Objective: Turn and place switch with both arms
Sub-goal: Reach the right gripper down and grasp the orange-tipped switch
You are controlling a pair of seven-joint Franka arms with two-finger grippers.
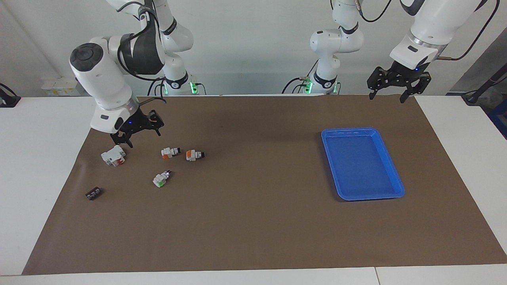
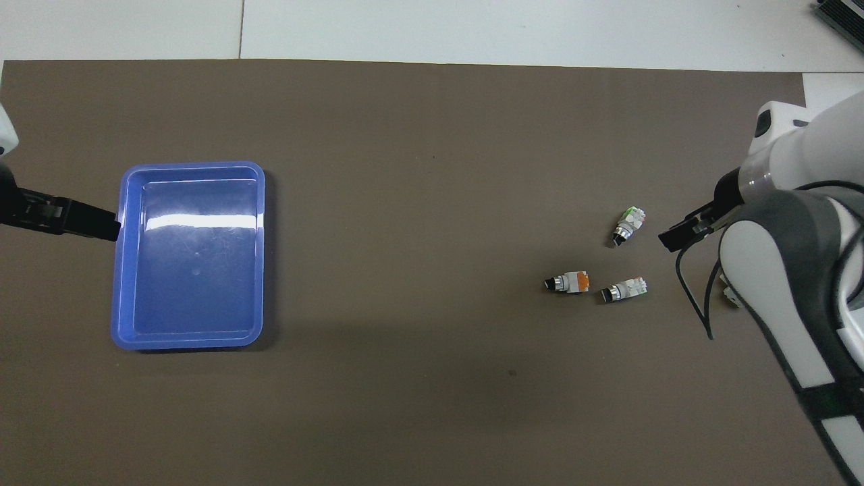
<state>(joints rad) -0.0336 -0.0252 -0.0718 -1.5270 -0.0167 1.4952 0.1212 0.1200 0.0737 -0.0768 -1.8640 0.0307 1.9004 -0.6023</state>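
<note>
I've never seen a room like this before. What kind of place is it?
Probably a robot lab. Two white robot arms are fixed at a table covered with a brown mat. Small electrical switches lie on it as practice parts, and a blue tray is there too.

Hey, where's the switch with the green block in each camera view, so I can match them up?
Facing view: switch with the green block, lower left part, farther from the robots than the two orange-marked switches.
Overhead view: the same switch, right of centre, above that pair.
Shared landmark: blue tray.
</note>
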